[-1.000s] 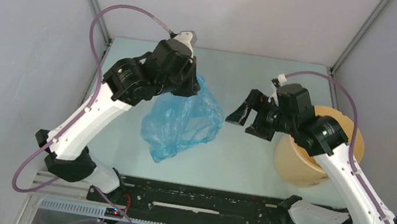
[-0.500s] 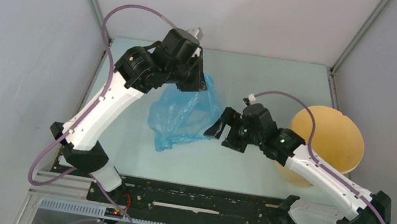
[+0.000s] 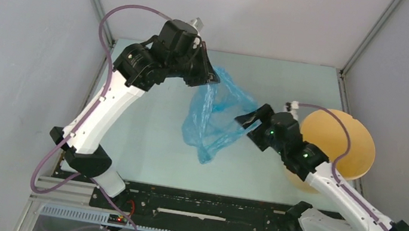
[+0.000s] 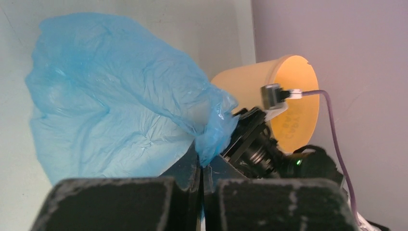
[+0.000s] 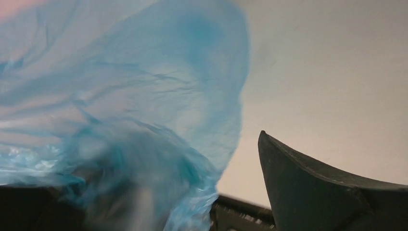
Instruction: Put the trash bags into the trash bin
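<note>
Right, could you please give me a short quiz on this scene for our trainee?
1. Which fingers are shut on the trash bag? A left, B right, C neither.
2. Fill in: the trash bin stands on the robot's ___ side.
3. True or false: the trash bag lies inside the trash bin.
Key: 1 A, the left fingers pinch it; 2 right; 3 false, it is outside the bin.
</note>
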